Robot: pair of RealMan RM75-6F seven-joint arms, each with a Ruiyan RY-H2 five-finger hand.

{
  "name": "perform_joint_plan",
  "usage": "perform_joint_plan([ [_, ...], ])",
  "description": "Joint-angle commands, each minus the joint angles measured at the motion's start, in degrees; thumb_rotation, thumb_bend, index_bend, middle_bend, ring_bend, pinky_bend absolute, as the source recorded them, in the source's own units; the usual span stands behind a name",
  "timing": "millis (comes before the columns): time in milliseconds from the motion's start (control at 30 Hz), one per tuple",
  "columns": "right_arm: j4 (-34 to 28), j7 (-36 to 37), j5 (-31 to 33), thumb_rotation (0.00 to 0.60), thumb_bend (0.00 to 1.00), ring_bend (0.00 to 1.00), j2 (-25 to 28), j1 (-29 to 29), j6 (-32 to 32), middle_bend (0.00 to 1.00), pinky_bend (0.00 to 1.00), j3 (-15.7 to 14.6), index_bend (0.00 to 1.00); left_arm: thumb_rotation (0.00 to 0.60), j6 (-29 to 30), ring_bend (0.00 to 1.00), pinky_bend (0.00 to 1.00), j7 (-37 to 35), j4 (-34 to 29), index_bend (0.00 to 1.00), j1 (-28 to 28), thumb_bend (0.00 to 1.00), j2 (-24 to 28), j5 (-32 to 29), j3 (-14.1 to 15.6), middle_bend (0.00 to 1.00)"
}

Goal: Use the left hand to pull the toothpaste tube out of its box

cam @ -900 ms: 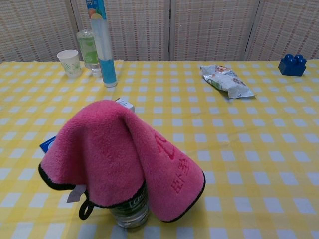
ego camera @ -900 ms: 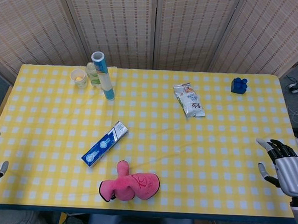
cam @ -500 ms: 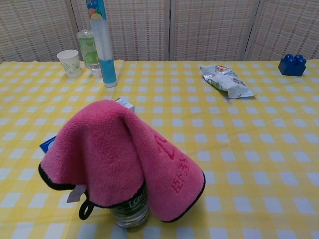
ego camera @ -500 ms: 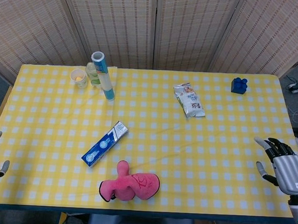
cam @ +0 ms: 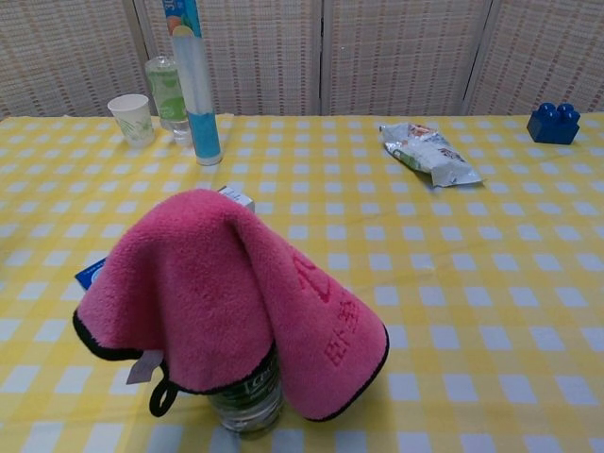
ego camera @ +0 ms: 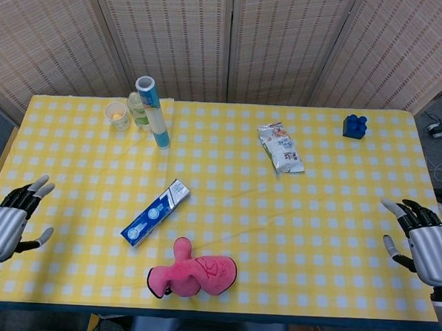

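Left hand (ego camera: 9, 225) moved inward, fingers spread

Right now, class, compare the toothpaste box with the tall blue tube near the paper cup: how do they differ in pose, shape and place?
The toothpaste box lies flat and diagonal on the cloth; the tall blue tube stands upright. The toothpaste box is a long rectangular carton; the tall blue tube is a round cylinder. The toothpaste box sits near the front, just behind the pink towel; the tall blue tube stands at the back beside the paper cup. Both are blue and white and untouched.
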Motion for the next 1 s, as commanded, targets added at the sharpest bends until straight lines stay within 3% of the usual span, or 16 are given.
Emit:
perform_joint_plan([
  [33,-0.3,-0.3,0.3,0.600,0.37,0.17,0.2,0.0,-0.1,0.28,0.24,0.0,0.18,0.600,-6.3,0.11,0.09,-3.7,-0.1,0.15,-5.7,0.29,1.2,4.6,0.1,0.09],
  [300,-0.5,-0.9,1.0,0.600,0.37,0.17,0.0,0.3,-1.0,0.28,0.24,0.2,0.18,0.600,-16.5,0.17,0.09,-12.4,-0.8,0.18,-16.0,0.26,1.1,12.5,1.6,0.14],
  [533,-0.6,-1.3,1.5,0.600,0.37,0.17,-0.3,0.3,-1.3,0.28,0.24,0.1,0.18,0.600,-22.7,0.16,0.07,-12.1,-0.9,0.18,-22.6,0.25,-1.3,15.6,2.5,0.14],
  [833,-1.0,-1.9,1.8,0.600,0.37,0.17,-0.2,0.3,-1.4,0.28,0.24,0.1,0.18,0.600,-33.4,0.10,0.01,-6.0,-0.6,0.16,-29.3,0.24,-5.8,9.1,1.3,0.19],
  [1000,-1.0,-1.9,2.1,0.600,0.37,0.17,0.0,0.1,-1.3,0.28,0.24,0.0,0.18,0.600,-36.5,0.08,0.00,-1.2,1.2,0.16,-31.2,0.23,-8.5,5.8,1.2,0.20],
])
